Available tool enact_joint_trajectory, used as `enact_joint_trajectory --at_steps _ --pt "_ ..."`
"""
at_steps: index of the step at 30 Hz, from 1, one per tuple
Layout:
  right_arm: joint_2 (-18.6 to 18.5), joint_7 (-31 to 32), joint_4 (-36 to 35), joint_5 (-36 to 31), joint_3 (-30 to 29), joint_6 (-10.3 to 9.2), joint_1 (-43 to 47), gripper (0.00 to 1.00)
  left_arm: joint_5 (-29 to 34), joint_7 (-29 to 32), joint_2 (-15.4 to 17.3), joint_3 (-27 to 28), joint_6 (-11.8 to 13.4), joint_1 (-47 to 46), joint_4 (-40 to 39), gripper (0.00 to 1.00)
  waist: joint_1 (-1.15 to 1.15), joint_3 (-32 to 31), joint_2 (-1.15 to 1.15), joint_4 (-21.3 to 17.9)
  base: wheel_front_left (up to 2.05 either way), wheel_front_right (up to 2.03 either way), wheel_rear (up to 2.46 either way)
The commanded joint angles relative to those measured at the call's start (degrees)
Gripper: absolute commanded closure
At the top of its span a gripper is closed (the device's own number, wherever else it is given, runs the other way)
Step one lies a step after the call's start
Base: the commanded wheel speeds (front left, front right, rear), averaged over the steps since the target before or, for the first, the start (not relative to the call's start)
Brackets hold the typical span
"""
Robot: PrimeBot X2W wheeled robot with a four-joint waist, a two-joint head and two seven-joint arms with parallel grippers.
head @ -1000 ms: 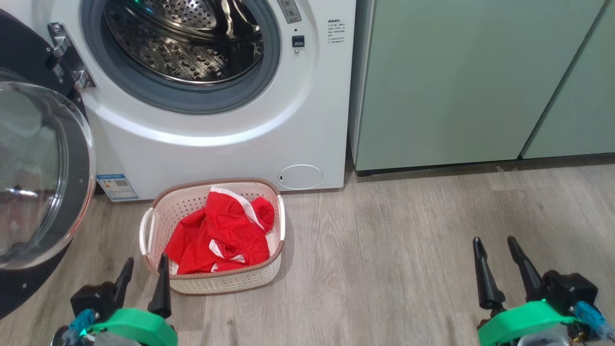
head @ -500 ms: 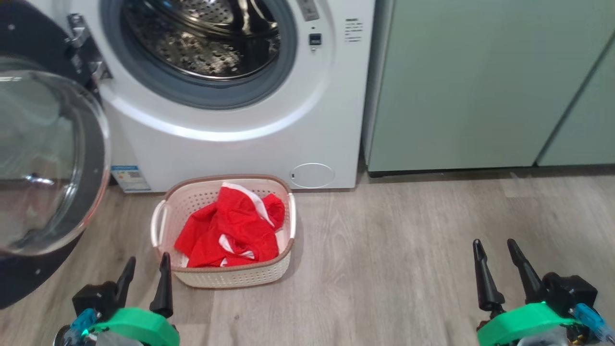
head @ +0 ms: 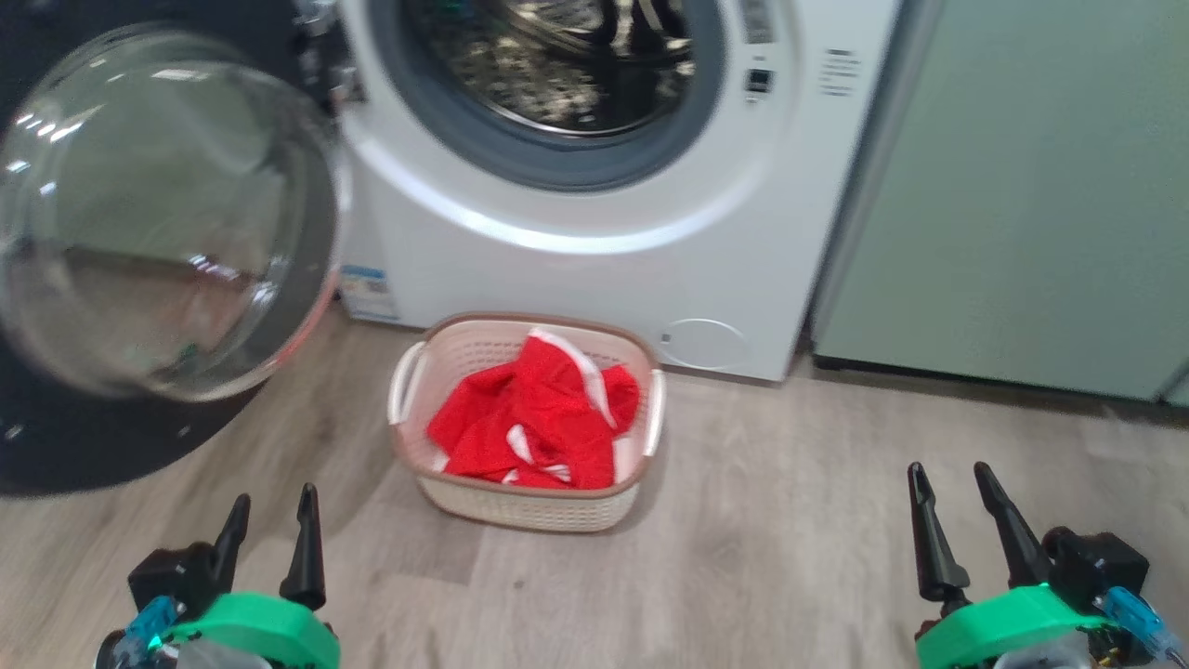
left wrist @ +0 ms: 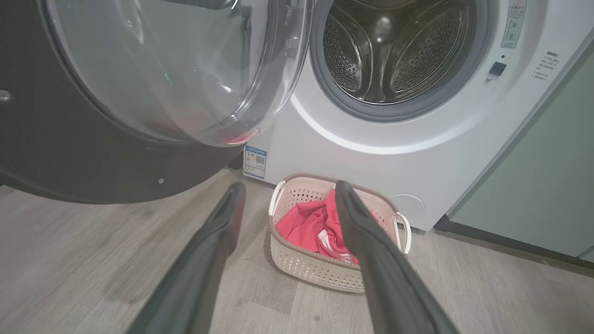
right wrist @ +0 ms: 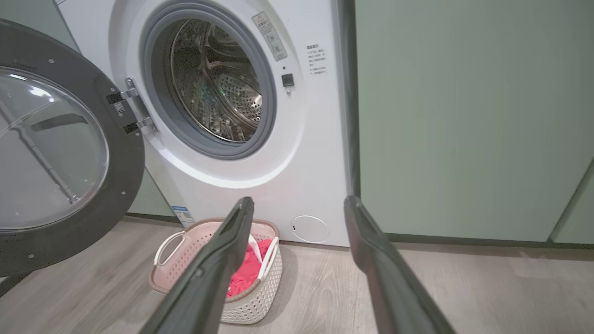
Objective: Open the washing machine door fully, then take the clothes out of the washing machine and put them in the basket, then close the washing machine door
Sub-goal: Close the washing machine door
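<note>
Our left gripper (head: 275,499) and right gripper (head: 949,470) look the same. Each has two long, dark fingers (head: 934,548) that get thin at the tips. They grow out of a black block (head: 1091,557). Below it sits a bright green ring (head: 1008,621), with a small blue part (head: 1129,609) at the side. Up close, the fingers look smooth and dark grey.

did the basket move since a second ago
No. The basket sits as before, between the sticker and flap on the washer; only the camera turned.

Home laundry corner, washing machine (head: 594,279), green cabinets (head: 1022,186)
</note>
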Motion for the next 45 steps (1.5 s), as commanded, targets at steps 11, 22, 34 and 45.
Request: enact_joint_trajectory --at_steps 11,22,34,45 --pt "0.41 -0.54 -2.06 0.31 1.42 0.37 -1.91 0.0 1.39 -0.44 0.73 3.79 -0.35 -3.37 -1.79 0.0 0.0 0.39 0.0 13.62 0.0 0.0 0.0" --pt "1.0 -0.54 -2.0 0.39 2.14 0.37 -2.76 0.0 1.62 -0.44 0.89 4.92 -0.35 -3.6 -2.07 0.0 0.0 0.84 0.0 20.69 0.0 0.0 0.0" --pt "0.13 -0.54 -1.51 0.71 3.81 0.37 -4.73 0.0 1.59 -0.44 -0.09 6.89 -0.35 -2.67 -4.06 0.0 0.0 2.39 0.0 21.9 0.0 0.0 0.0" --pt "0.32 -0.54 -1.34 1.02 3.23 0.37 -3.58 0.0 -8.87 -0.44 0.11 8.81 -0.35 -3.68 -2.15 1.0 0.0 1.5 0.0 21.37 0.0 0.0 0.0"
